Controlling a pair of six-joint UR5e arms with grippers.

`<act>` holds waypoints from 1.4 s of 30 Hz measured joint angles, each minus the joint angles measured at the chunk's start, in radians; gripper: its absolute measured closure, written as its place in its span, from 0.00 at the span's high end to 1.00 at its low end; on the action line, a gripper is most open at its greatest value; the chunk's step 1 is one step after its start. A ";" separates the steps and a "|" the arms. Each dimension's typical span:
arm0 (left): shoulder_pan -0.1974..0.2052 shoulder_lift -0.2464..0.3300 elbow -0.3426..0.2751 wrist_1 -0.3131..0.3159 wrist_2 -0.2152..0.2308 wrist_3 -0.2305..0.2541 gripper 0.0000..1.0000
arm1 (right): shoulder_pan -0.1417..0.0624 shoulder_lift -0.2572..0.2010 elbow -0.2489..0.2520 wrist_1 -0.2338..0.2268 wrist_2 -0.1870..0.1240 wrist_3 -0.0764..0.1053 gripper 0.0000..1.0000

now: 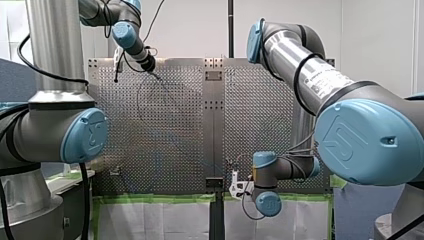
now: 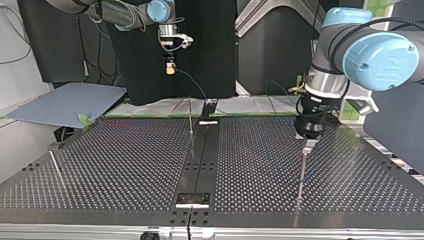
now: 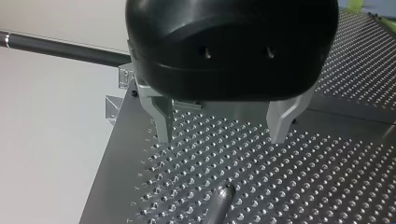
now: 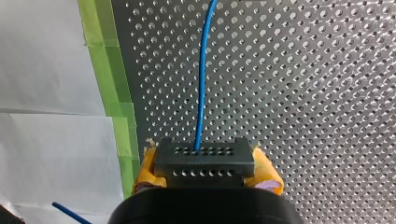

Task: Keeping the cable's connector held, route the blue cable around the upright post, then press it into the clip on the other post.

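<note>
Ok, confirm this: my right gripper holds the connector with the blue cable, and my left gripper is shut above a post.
No: the left wrist view shows my left gripper open, jaws apart and empty, above the post. My right gripper does hold the connector with the blue cable.

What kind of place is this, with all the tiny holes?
Most likely a robot lab. My left arm and right arm reach over a metal table full of holes, a thin post stands on it, and my right pincer holds a blue cable by its connector.
</note>
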 joint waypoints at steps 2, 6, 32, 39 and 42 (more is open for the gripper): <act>0.000 0.000 0.000 0.001 -0.001 0.000 1.00 | 0.000 0.000 0.000 0.000 0.000 0.000 0.00; 0.000 0.000 0.000 0.003 -0.002 0.000 1.00 | 0.000 0.000 0.000 0.003 0.000 0.000 0.00; 0.001 -0.001 0.000 -0.030 -0.140 -0.036 1.00 | 0.004 0.000 -0.001 0.003 -0.007 0.000 0.00; 0.000 -0.001 0.000 -0.032 -0.215 -0.036 1.00 | 0.004 0.000 0.000 0.003 -0.010 0.000 0.00; 0.000 -0.001 0.000 -0.032 -0.224 -0.036 1.00 | 0.005 0.000 -0.001 0.003 -0.012 0.000 0.00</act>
